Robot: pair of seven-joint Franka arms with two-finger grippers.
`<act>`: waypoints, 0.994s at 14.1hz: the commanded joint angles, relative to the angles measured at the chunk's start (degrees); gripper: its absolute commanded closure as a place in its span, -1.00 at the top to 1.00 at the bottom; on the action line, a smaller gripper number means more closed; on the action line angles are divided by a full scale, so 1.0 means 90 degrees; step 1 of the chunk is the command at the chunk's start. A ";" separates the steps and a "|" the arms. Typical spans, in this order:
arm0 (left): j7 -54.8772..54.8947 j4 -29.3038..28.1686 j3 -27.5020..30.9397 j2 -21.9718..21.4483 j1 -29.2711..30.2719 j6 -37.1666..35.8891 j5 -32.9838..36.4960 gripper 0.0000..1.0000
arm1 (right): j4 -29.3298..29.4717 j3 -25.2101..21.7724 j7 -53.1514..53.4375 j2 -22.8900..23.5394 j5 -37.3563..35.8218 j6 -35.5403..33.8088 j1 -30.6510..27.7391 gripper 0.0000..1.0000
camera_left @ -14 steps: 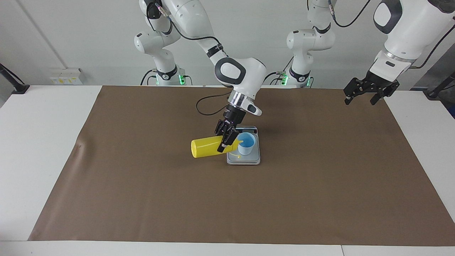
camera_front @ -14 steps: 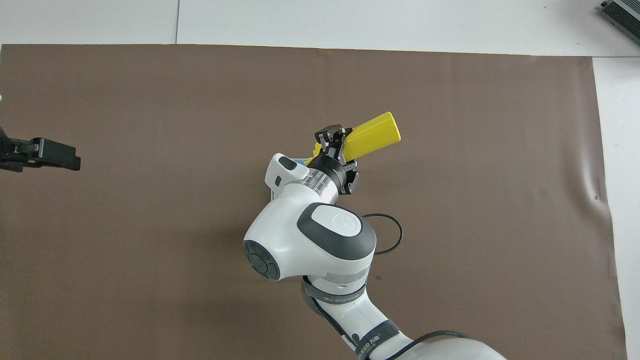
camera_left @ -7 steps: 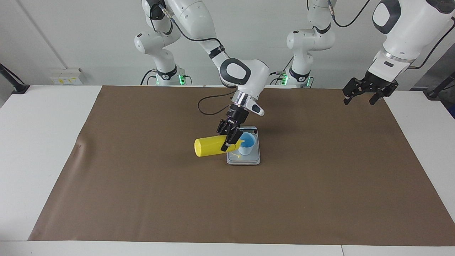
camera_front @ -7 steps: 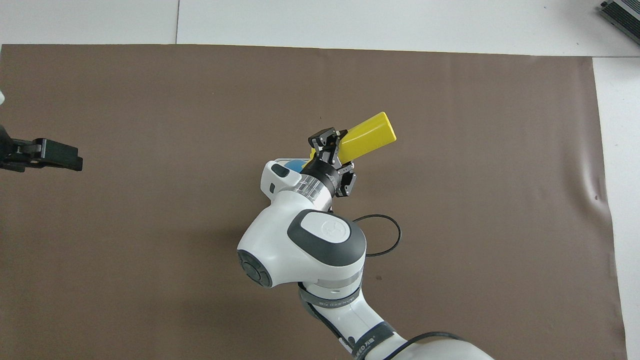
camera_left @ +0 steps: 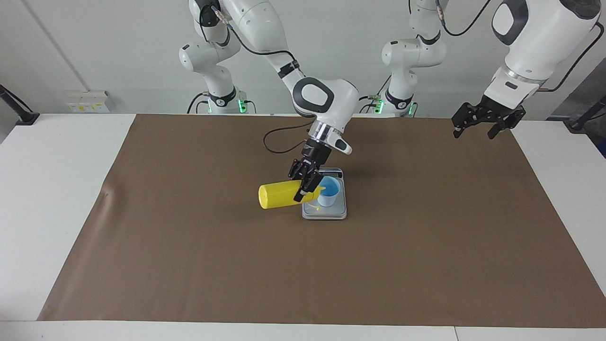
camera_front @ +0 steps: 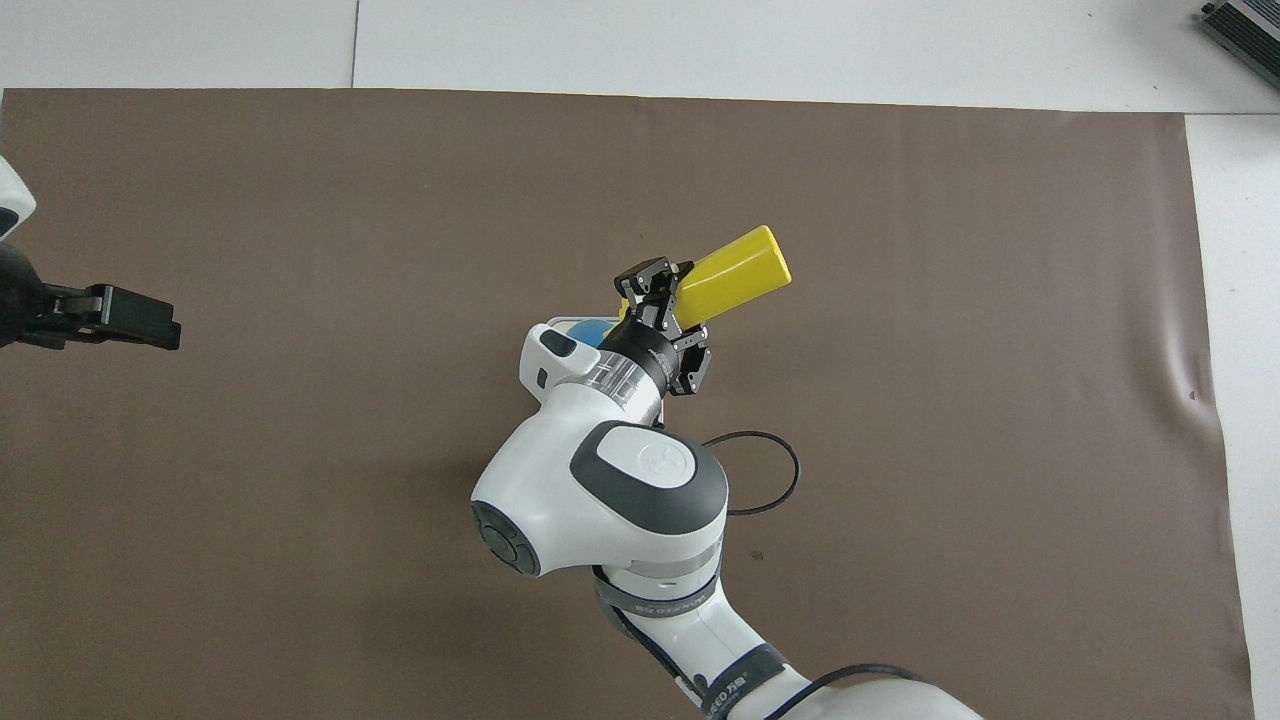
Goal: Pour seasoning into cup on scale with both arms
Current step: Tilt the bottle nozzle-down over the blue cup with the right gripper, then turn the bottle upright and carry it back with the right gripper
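Note:
My right gripper [camera_left: 305,187] [camera_front: 662,296] is shut on the seasoning [camera_left: 277,195] [camera_front: 741,268], a yellow squeeze bottle, gripping it near the neck. The bottle lies almost level in the air, its nozzle dipped to the rim of the cup [camera_left: 329,190] [camera_front: 590,327]. The light blue cup stands on the scale [camera_left: 331,213], whose display strip is at the edge nearer the robots. In the overhead view the right arm hides most of the cup and the scale. My left gripper [camera_left: 478,127] [camera_front: 165,330] hangs open and empty, high over the mat's edge at the left arm's end.
A brown mat [camera_left: 189,265] covers most of the white table [camera_left: 47,189]. A black cable loop [camera_front: 770,470] from the right arm hangs over the mat nearer the robots than the scale. A grey device [camera_front: 1245,25] lies at the table corner.
The right arm has shifted the bottle slightly toward the cup, then held still. The left gripper has drifted slightly toward the table's middle.

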 commanded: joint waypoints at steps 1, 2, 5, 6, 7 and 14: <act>0.0008 -0.0191 -0.0088 -0.0207 0.0133 -0.0045 0.0057 1.00 | 0.0011 0.0047 -0.0011 -0.0347 0.0276 0.0108 -0.0181 -1.00; 0.0008 -0.0201 -0.0088 -0.0207 0.0114 -0.0045 0.0057 1.00 | 0.0002 0.0047 -0.0059 -0.0484 0.0666 0.0244 -0.0210 -1.00; 0.0027 -0.0240 -0.0088 -0.0217 0.0113 -0.0006 0.0057 1.00 | -0.0008 0.0047 -0.0430 -0.0865 0.1361 0.0304 -0.0464 -1.00; 0.0027 -0.0240 -0.0079 -0.0217 0.0142 -0.0016 0.0057 1.00 | 0.0002 0.0047 -0.0450 -0.0982 0.1634 0.0304 -0.0551 -1.00; 0.0027 -0.0240 -0.0049 -0.0217 0.0152 -0.0016 0.0057 1.00 | -0.0008 0.0047 -0.0450 -0.1109 0.1956 0.0304 -0.0668 -1.00; 0.0027 -0.0240 -0.0030 -0.0217 0.0231 -0.0016 0.0067 1.00 | -0.0057 0.0047 -0.0547 -0.1725 0.4104 0.0294 -0.1352 -1.00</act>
